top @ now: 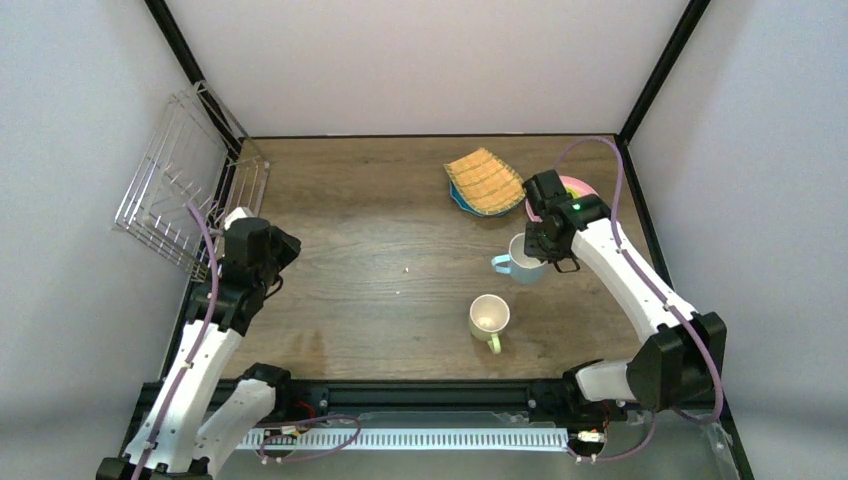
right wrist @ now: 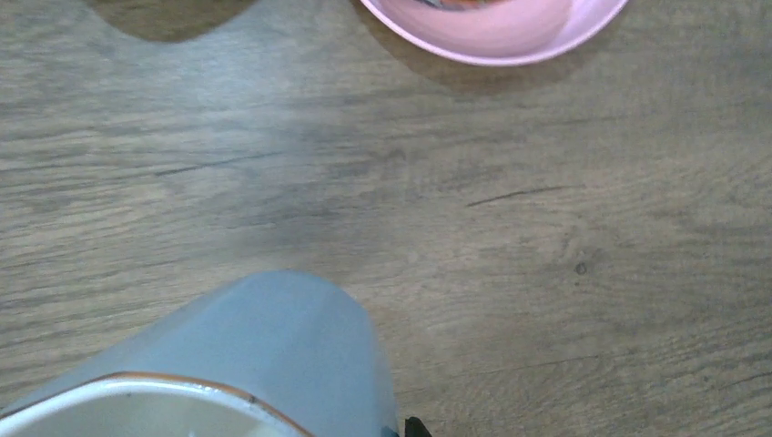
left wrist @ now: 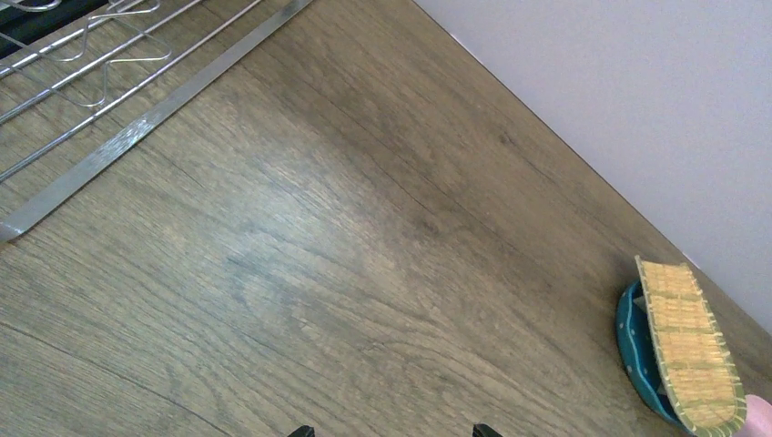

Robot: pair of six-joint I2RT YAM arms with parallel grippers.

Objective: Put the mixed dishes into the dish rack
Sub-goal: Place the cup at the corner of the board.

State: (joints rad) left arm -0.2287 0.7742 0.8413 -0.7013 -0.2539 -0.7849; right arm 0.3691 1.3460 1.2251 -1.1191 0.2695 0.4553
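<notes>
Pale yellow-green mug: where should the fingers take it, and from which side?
Take the pale yellow-green mug by its rim, coming straight down from above and pinching the wall, probably on the far side. It stands upright, mouth open, and its handle points to the near edge.

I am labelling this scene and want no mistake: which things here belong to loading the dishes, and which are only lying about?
Belong to the job: dish rack, tan woven-look plate, teal dotted plate, pink round plate, light-blue mug, pale yellow-green mug.
Only lying about: white speck on the table, white slotted strip at the near edge.
</notes>
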